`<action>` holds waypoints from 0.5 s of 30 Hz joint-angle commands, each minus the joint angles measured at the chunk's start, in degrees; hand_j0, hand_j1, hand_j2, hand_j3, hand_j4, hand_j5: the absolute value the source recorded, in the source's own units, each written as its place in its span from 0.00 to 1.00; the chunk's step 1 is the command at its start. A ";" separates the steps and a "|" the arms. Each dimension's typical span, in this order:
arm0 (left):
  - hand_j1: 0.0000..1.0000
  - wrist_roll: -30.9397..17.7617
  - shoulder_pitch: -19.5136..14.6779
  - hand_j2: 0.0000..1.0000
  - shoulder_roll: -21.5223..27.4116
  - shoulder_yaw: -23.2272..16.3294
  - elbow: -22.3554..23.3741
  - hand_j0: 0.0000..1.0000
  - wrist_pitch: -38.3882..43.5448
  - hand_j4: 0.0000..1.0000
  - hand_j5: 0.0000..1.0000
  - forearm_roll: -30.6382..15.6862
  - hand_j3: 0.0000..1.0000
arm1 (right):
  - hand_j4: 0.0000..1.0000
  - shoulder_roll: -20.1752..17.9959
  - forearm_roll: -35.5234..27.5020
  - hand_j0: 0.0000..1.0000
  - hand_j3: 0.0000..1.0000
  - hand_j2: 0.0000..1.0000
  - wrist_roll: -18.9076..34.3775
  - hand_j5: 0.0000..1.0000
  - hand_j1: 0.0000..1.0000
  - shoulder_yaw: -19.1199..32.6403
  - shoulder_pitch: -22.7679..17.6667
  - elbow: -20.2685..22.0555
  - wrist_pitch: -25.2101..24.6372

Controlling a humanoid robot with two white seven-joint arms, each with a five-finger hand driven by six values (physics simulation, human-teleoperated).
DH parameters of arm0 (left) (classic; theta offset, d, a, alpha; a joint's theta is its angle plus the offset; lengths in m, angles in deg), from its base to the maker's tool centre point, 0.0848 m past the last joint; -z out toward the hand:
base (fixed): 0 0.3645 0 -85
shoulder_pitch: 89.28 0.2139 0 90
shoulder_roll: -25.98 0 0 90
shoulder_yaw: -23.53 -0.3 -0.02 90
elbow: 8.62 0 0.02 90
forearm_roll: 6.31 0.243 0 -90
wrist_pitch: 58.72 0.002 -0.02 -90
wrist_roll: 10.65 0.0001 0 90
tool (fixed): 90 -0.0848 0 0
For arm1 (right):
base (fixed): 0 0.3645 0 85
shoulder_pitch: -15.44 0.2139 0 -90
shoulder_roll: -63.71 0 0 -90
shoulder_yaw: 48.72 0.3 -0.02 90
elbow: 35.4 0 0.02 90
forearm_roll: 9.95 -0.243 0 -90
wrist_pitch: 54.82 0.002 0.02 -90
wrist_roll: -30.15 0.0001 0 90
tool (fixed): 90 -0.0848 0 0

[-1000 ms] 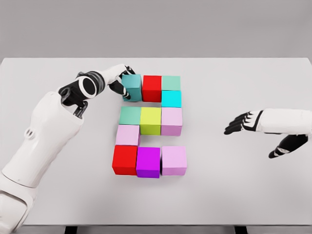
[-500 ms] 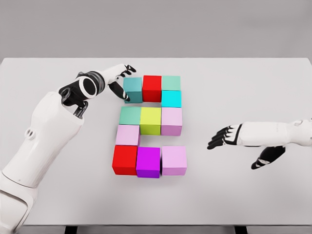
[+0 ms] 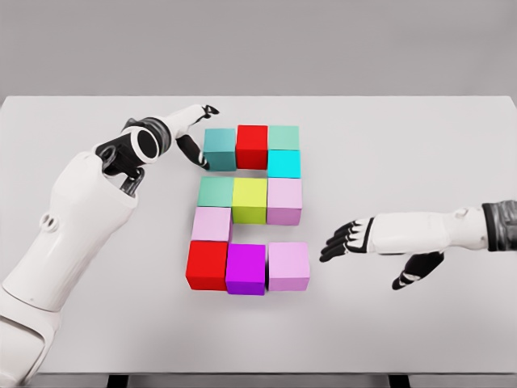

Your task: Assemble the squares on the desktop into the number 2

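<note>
— On the white table (image 3: 420,137), how does my layout read?

— I see the blocks packed into a 2: teal block (image 3: 220,149), red block (image 3: 252,145) and pale green block (image 3: 283,137) along the top, cyan block (image 3: 283,163) below it, then a middle row, a pink block (image 3: 212,223), and a bottom row ending in the lilac block (image 3: 288,265). Wide bare surface lies on both sides and toward the near edge.

— My hands?

— The left hand (image 3: 192,133) sits just beside the teal block, fingers loosely spread, holding nothing. The right hand (image 3: 355,239) hovers near the lilac block, fingers extended, empty. I read no lettering anywhere.
</note>
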 commanded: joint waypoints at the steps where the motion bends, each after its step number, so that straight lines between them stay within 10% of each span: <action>1: 0.99 0.02 0.00 0.99 0.18 0.01 -0.08 0.99 -0.15 0.99 0.99 0.33 0.99 | 1.00 -0.05 0.13 1.00 1.00 1.00 -0.02 1.00 1.00 -0.37 0.09 -0.03 -0.14; 15: 0.99 0.02 -0.09 0.99 -0.52 -0.96 2.03 0.99 -0.15 0.99 0.99 4.10 0.99 | 1.00 1.53 2.33 1.00 1.00 1.00 -0.02 1.00 1.00 -1.25 0.09 -1.87 -0.14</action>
